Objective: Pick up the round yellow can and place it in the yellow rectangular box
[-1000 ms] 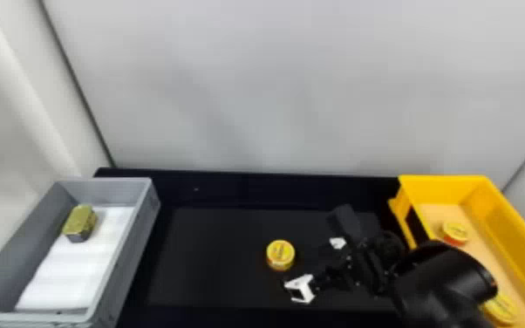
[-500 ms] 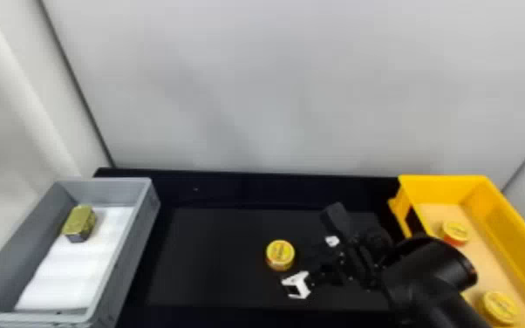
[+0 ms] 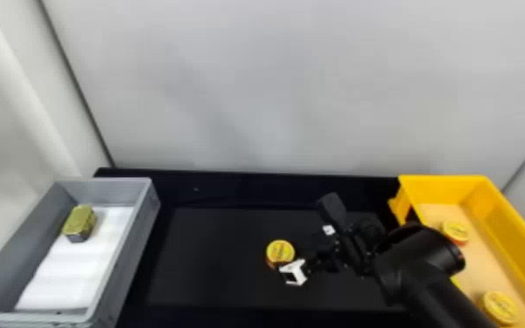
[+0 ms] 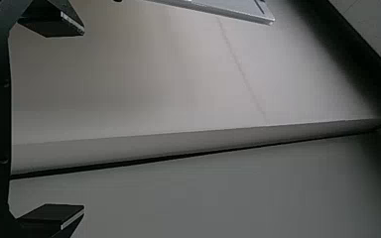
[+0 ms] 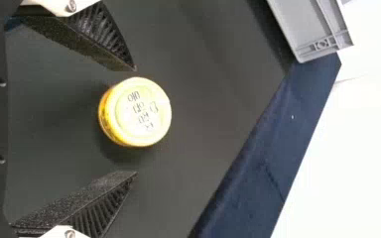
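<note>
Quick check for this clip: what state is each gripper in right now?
Left gripper: open, nothing between its fingers.
Right gripper: open, the round can showing between its fingertips with a gap on each side, not gripped.

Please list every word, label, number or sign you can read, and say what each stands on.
None is legible.
Round yellow can: lid print, unreadable.
Farther can and nearer can in the yellow box: lid marks, too blurred.
Gray box: molded mark, too small.
Gold-topped can: too blurred to tell.
</note>
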Robot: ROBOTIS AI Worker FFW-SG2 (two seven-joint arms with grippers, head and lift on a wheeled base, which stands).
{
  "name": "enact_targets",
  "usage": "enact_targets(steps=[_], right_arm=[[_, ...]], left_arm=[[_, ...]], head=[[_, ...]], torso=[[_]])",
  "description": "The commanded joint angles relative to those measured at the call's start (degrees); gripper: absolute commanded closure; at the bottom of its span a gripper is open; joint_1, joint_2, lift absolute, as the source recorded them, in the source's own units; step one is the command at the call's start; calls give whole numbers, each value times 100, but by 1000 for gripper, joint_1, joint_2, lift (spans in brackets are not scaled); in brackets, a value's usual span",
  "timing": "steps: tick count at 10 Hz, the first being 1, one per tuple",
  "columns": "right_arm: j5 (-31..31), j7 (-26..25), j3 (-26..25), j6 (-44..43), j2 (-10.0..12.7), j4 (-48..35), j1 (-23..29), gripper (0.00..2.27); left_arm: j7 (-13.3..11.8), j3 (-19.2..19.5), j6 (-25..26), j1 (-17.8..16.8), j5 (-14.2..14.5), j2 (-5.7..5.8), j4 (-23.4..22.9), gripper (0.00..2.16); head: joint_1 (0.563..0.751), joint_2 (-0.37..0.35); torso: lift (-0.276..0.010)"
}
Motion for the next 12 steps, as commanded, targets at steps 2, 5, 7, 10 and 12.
enact_targets(steps=[2,5,7,10,12], right_arm=[[35,-68,104,-203,123,440,-211,-2],[18,-103,183,-335,325,598,-246,-2],[18,-129,227,-370,351,642,-299,-2],[27,-244,279,-423,316,616,-317,-2],[27,-244,288,-423,325,589,-317,-2]], left_arm=[[9,-58,-25,-40,-8,-24,73,28],[18,-119,-34,-75,-17,-24,161,30],[26,-154,-43,-84,-26,-24,196,30],[35,-154,-78,-75,-26,-24,196,30],[35,-172,-60,-84,-26,-24,196,30]], head=[[684,14],[684,14],[684,14],[684,14],[684,14]], torso=[[-55],[-55],[-55],[-55],[-55]])
